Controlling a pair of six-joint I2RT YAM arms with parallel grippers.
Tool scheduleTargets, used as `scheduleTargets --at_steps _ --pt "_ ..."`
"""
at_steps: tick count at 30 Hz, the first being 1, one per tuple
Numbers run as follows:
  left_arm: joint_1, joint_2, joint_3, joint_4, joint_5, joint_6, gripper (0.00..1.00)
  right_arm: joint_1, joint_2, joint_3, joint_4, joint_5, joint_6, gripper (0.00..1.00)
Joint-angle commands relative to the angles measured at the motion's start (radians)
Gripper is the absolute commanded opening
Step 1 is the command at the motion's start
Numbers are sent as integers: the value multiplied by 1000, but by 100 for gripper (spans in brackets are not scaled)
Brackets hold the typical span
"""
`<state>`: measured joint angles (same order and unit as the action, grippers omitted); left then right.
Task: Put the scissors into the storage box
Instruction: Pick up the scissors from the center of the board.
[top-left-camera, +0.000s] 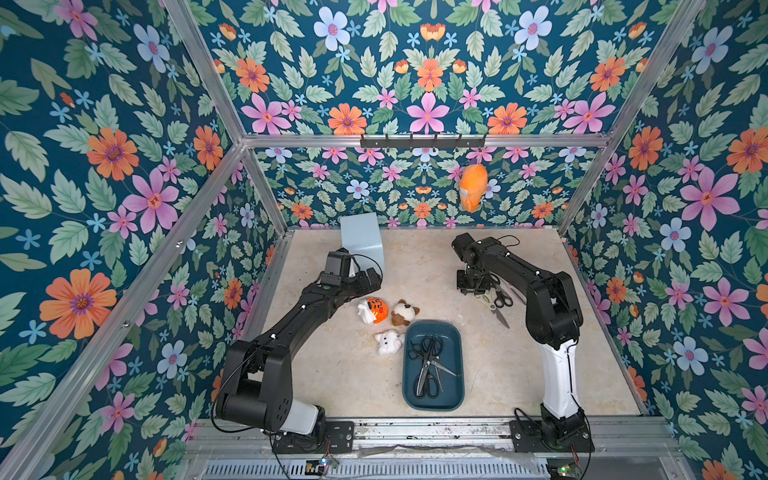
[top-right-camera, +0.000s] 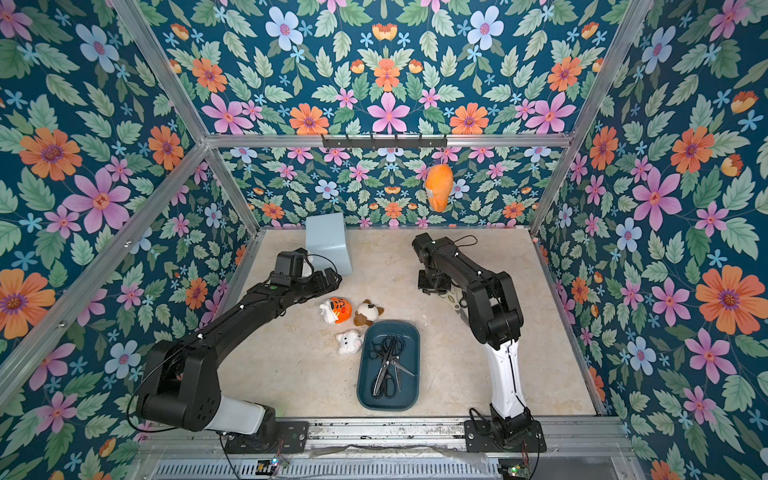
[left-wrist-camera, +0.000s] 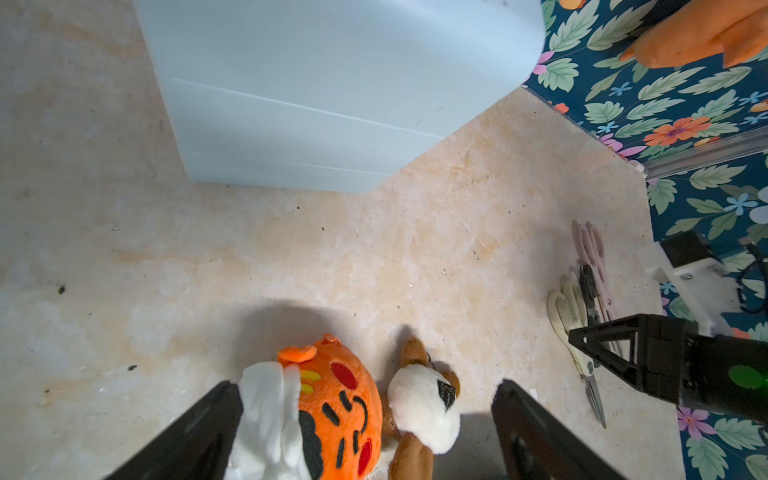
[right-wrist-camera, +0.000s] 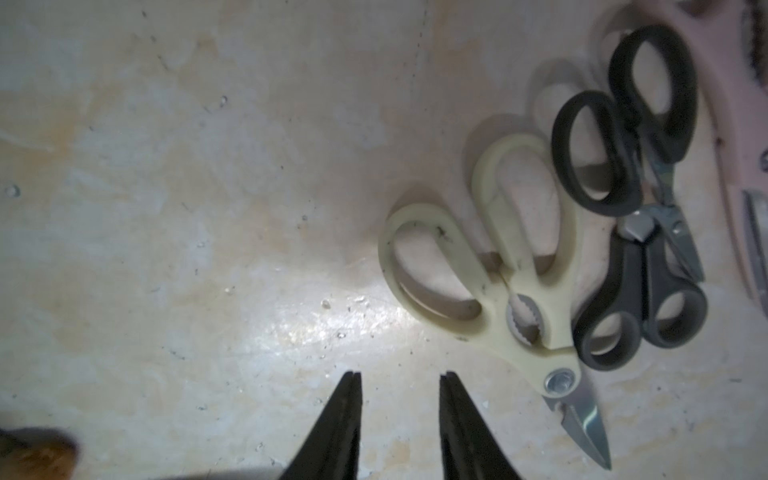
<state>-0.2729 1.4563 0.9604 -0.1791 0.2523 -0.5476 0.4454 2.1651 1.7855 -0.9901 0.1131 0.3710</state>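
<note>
The storage box (top-left-camera: 433, 405), a shallow dark teal tray, lies at the front middle of the table in both top views, and black-handled scissors (top-left-camera: 430, 365) lie crossed inside it. More scissors lie on the table at the right: a beige pair (right-wrist-camera: 519, 266), two black-handled pairs (right-wrist-camera: 623, 124), and a pale pink pair (right-wrist-camera: 731, 124) at the frame edge. My right gripper (right-wrist-camera: 401, 376) hovers just beside the beige pair, open, with bare table between its fingers. My left gripper (left-wrist-camera: 365, 386) is open above the plush toys.
A pale blue cube box (top-left-camera: 361, 243) stands at the back left. An orange tiger plush (top-left-camera: 374, 309), a brown-and-white dog plush (top-left-camera: 405, 311) and a white plush (top-left-camera: 389, 341) lie left of the tray. An orange plush (top-left-camera: 473, 187) hangs from the hook rail on the back wall.
</note>
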Motion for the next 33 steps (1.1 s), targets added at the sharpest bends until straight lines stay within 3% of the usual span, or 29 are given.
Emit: scheduleTargets --at_steps 1,16,24,33 --pt "0 3 3 7 -19 -2 99 -18 19 9 10 0 -39 35" --pt "1 -15 -18 -2 -28 -24 99 -33 107 21 67 -43 -78 28" --pt "1 -51 -21 -9 -53 -31 99 -33 128 11 94 -65 -99 3" --pt "0 -81 -82 38 -75 -36 99 -34 119 64 60 -102 -128 0"
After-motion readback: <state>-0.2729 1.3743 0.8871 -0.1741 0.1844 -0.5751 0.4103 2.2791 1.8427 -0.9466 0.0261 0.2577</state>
